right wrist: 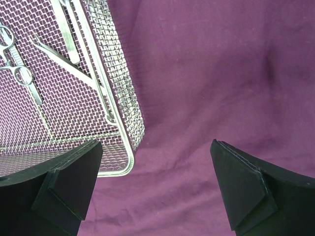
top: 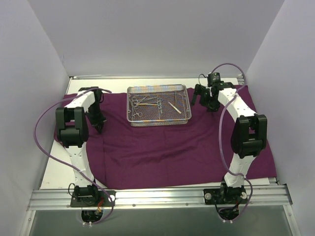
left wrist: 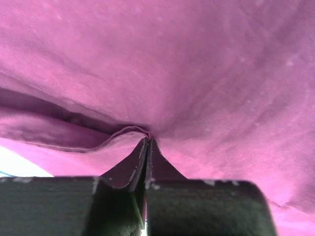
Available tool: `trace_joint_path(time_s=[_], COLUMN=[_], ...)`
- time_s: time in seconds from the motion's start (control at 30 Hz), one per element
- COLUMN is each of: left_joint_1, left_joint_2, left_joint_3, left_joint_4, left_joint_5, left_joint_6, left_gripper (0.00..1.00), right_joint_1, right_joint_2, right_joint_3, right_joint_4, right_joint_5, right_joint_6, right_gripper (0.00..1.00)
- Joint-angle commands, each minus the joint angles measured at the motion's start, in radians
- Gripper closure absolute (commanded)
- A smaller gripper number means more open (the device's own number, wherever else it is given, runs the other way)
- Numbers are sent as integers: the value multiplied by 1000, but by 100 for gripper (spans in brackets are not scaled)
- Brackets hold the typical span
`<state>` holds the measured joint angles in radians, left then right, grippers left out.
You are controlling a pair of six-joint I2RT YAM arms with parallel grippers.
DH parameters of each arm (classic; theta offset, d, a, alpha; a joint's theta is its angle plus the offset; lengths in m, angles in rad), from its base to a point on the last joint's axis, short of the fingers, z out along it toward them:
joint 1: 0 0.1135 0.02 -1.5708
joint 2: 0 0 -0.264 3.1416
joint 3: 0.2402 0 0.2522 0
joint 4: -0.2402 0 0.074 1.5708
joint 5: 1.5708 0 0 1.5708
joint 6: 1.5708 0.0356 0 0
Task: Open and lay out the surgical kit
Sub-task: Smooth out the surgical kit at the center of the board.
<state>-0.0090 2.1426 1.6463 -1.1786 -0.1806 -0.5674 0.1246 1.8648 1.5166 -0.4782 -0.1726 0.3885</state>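
The dark purple cloth wrap (top: 172, 142) lies spread open over the table. The silver wire-mesh tray (top: 184, 105) stands on its far middle and holds scissor-handled forceps (top: 140, 103) and tweezers (top: 175, 108). My left gripper (top: 100, 126) is down on the cloth left of the tray. In the left wrist view it (left wrist: 148, 140) is shut, pinching a puckered fold of the cloth (left wrist: 206, 88). My right gripper (top: 204, 102) hovers just right of the tray, open and empty. In the right wrist view it (right wrist: 155, 162) is over bare cloth (right wrist: 211, 73) beside the tray's corner (right wrist: 129, 147), with tweezers (right wrist: 69, 66) and forceps (right wrist: 22, 73) inside.
White walls close in the table on the left, back and right. A strip of bare white tabletop (top: 56, 169) shows left of the cloth. The aluminium rail (top: 157, 196) with both arm bases runs along the near edge.
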Motion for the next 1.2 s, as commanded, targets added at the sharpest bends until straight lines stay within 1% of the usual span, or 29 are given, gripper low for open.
trace_joint_path(time_s=[0.0,0.07,0.13,0.2,0.27,0.33,0.37,0.4,0.43,0.47,0.5,0.57,0.6,0.63,0.67,0.7,0.77,0.8,0.83,0.87,0.9,0.93,0.97,1.0,1.03,1.07,1.1,1.13,1.17], left_joint_1=[34,35,37,46,75,101,128,145,162,203,230,279,323,345,365,368,371,377,389,392,391,391,394,403,411,418,420,423,425], left_joint_2=[-23,-44,-105,-182,-237,-347,-395,-500,-557,-610,-709,-804,-901,-950,-992,-1050,-1104,-1153,-1174,-1184,-1187,-1187,-1191,-1205,-1211,-1216,-1211,-1201,-1186], left_joint_3=[7,-2,-37,-81,-161,-219,-277,-307,-331,-371,-385,-404,-402,-399,-390,-350,-313,-287,-283,-278,-276,-282,-295,-310,-328,-338,-341,-341,-324], left_joint_4=[5,-7,-13,-12,-18,-26,-41,-44,-49,-73,-90,-151,-171,-188,-250,-294,-367,-389,-397,-424,-462,-463,-481,-481,-481,-481,-478,-454,-431], left_joint_5=[7,6,-23,-26,-19,-19,-25,-31,-33,-45,-55,-85,-97,-108,-131,-213,-291,-368,-394,-422,-474,-493,-499,-490,-467,-458,-450,-438,-387], left_joint_6=[18,20,11,3,-18,-52,-67,-78,-89,-97,-103,-112,-114,-105,-114,-132,-175,-192,-195,-206,-239,-255,-258,-255,-258,-268,-278,-269,-240], left_gripper=[98,98,98,98,98,98,98,98,98,98,98,98,98,98,98,98,98,98,96,90,66,66,35,26,24,17,14,13,13], right_joint_1=[21,29,43,55,82,113,124,132,141,158,164,188,196,204,208,219,231,245,251,257,270,276,279,280,283,283,282,280,279], right_joint_2=[28,30,33,36,37,39,40,40,40,43,40,25,22,19,13,11,26,36,43,53,59,59,66,68,68,68,65,56,50], right_joint_3=[37,42,47,54,53,51,51,54,57,66,67,45,34,25,14,4,7,23,31,34,43,51,59,68,85,91,94,99,99], right_joint_4=[-17,-20,-23,-28,-31,-31,-33,-33,-40,-45,-49,-51,-48,-45,-40,-34,-37,-45,-54,-54,-56,-59,-62,-65,-66,-69,-72,-73,-76], right_joint_5=[-11,-11,-14,-21,-25,-31,-39,-44,-48,-54,-56,-64,-68,-76,-85,-96,-103,-108,-120,-123,-128,-131,-134,-134,-130,-125,-119,-111,-94], right_joint_6=[-5,-5,-2,0,1,4,9,10,13,16,21,35,41,49,55,67,67,64,61,61,59,59,58,56,53,53,52,43,39], right_gripper=[0,0,0,0,0,0,0,0,0,0,0,0,0,0,0,0,0,0,0,0,0,0,0,0,0,0,0,0,0])
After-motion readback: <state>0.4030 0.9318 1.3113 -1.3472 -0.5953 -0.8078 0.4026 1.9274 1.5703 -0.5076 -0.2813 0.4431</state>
